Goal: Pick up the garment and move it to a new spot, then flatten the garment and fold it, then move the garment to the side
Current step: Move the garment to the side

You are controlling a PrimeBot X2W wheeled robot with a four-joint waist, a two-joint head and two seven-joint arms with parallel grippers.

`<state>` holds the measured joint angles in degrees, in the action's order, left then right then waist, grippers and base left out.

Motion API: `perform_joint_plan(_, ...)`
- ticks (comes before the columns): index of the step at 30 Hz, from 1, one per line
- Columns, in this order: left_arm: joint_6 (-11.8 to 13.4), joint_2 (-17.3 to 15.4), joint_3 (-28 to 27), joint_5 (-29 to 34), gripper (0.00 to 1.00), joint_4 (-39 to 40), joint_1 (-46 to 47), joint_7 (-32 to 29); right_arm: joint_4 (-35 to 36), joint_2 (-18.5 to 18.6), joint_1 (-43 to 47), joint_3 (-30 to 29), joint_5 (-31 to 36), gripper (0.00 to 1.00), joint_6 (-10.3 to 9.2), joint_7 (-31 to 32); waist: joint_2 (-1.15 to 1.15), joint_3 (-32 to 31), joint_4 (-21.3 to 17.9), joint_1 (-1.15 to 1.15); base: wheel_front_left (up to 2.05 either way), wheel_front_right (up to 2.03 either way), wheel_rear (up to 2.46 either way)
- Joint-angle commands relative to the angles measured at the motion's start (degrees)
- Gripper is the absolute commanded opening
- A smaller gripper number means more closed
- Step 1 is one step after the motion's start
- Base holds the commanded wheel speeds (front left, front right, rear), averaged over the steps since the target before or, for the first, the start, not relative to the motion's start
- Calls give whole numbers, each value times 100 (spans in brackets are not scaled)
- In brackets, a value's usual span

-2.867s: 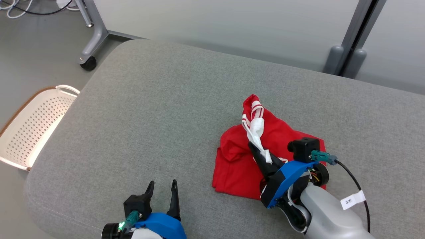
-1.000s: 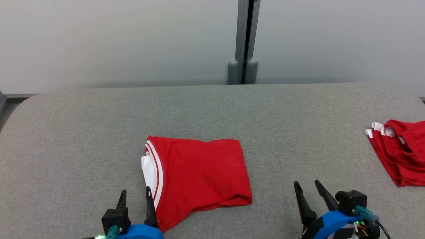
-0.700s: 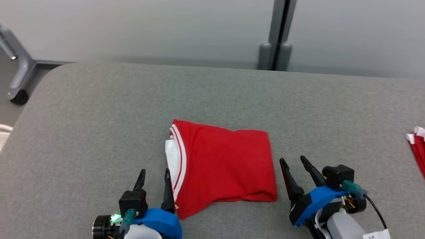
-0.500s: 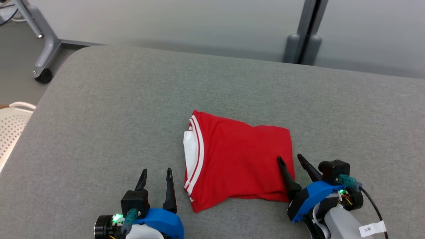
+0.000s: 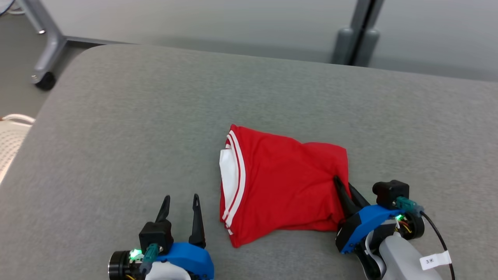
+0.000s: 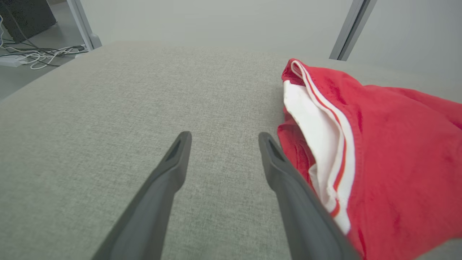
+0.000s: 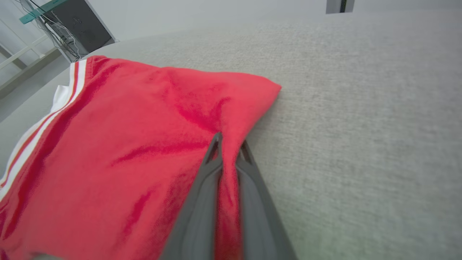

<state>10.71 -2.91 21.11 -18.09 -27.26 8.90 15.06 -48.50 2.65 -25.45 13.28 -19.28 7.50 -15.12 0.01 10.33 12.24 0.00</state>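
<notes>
A folded red garment [image 5: 282, 181] with white stripes and a white inner patch lies on the grey cushioned surface [image 5: 155, 116]. My right gripper [image 5: 342, 182] is shut on the garment's right edge; the right wrist view shows red cloth [image 7: 144, 151] pinched between its fingers [image 7: 213, 159]. My left gripper [image 5: 181, 200] stands open on the surface just left of the garment's striped edge [image 6: 325, 144], nothing between its fingers [image 6: 177, 159].
A white perforated basket [image 5: 9, 144] sits off the surface's left edge. A grey wheeled frame leg [image 5: 44, 58] stands on the floor at the far left. A grey post [image 5: 356, 35] rises behind the surface against a pale wall.
The camera has swung left, so a second red garment at the right has left the view. My right gripper moved onto the folded garment's right edge and shut on it, puckering the cloth.
</notes>
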Motion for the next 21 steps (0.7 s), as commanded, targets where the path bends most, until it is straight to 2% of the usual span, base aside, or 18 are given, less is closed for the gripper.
perform_joint_plan(1,-22,3,-3,15,100,0,24,12,44,52,69,-9,60,0,-1,0,-1,-144,-196,0,0,0,0)
perform_joint_plan(16,-163,0,-135,72,100,-237,248,12,477,36,43,568,-397,0,0,-1,-1,-352,-2916,0,0,0,0)
perform_joint_plan(21,-204,2,-155,104,100,-326,354,13,540,37,52,673,-524,0,0,-2,-1,-228,-3622,0,0,0,0)
